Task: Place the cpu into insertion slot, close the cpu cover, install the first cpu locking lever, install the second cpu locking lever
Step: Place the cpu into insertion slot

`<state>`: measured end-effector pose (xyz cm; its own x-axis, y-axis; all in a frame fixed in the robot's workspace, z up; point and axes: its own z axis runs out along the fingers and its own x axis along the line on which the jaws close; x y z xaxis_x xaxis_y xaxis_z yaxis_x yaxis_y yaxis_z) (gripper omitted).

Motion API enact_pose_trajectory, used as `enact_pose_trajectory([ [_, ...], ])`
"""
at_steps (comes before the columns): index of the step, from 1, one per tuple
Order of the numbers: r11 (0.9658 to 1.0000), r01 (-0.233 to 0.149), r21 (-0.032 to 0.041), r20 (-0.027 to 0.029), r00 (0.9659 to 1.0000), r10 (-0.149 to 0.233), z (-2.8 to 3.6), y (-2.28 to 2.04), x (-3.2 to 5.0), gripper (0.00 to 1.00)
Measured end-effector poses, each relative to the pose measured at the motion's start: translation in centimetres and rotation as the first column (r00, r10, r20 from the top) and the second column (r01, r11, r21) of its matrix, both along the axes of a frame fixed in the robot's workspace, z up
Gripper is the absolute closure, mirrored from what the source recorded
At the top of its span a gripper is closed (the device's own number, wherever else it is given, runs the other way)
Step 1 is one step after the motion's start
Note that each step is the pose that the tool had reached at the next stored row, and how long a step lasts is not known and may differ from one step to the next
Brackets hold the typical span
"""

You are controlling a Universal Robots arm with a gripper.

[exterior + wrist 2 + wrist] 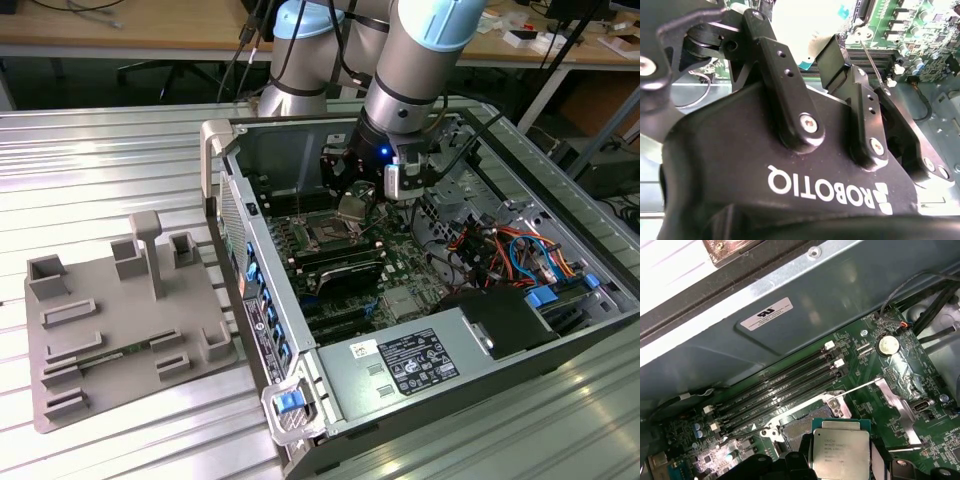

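Note:
My gripper (360, 198) hangs inside the open computer case, shut on the cpu (840, 447), a flat square chip with a silver-grey top and green rim. In the first wrist view the cpu sits level between the dark fingers (790, 465), just above and partly to one side of the insertion slot (795, 429), a dark square socket with a silver rim. The cpu cover (897, 410) stands swung open beside the slot, and a thin wire lever (855, 387) lies raised along it. The second wrist view shows the black fingers (777, 80) closed around the bright cpu (805, 30).
Long black memory slots (785, 385) run beside the socket, next to the case's grey wall (790, 330). A power supply (410, 365) and bundled cables (500, 245) fill the case on the exterior view's right. A grey fixture tray (120, 320) lies on the exterior view's left.

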<state>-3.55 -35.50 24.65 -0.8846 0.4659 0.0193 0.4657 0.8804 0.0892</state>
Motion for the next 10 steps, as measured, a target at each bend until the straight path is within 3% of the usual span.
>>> enact_pose_trajectory([
  [10,0.9997,0.025,0.0,0.0,0.9997,-0.025,-0.02,0.0,0.0,0.45],
])
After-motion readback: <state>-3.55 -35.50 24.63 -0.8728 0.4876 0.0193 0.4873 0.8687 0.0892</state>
